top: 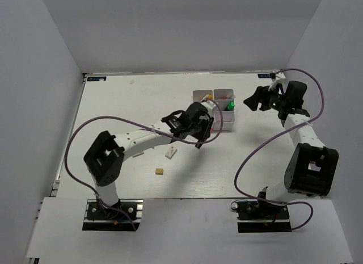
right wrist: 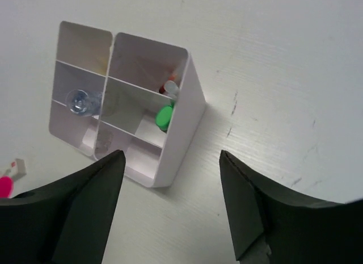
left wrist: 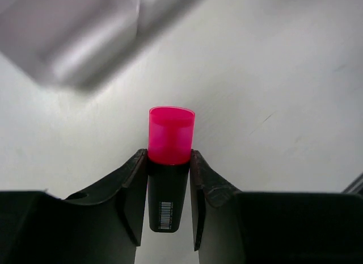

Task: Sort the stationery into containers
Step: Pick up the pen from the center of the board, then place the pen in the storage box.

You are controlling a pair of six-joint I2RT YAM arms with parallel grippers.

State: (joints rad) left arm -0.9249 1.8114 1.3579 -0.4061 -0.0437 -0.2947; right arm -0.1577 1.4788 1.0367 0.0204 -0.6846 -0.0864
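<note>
The pale, wood-grained surface (top: 125, 99) carries a white plastic box of six compartments in two columns of three, standing toward the far edge and a little right of centre. The left tool (top: 203, 138) hangs just beside the box's near-left corner, its jaws closed tight on a pink-and-black highlighter (left wrist: 170, 140). It grips the black barrel, with the pink cap poking out past the fingertips, so the highlighter's long axis runs in line with the fingers, cap leading. From that tool the box lies to the far right and very near. The blurred pale shape at the upper left of the left wrist view is probably one of its walls. I judge the coming move to be a short carry over the rim and a drop into a compartment. The right tool (top: 258, 99) hovers just off the box's right side, jaws spread wide with nothing between them; it is close too, but the left arm has the load. A green-capped highlighter (right wrist: 164, 117) stands in a compartment on the box's right side. A small white eraser block (top: 171, 153) and a smaller tan eraser block (top: 160, 171) lie apart toward the near edge, left of centre. The only label is a small barcode sticker (left wrist: 165, 210) on the barrel; no words are legible
</note>
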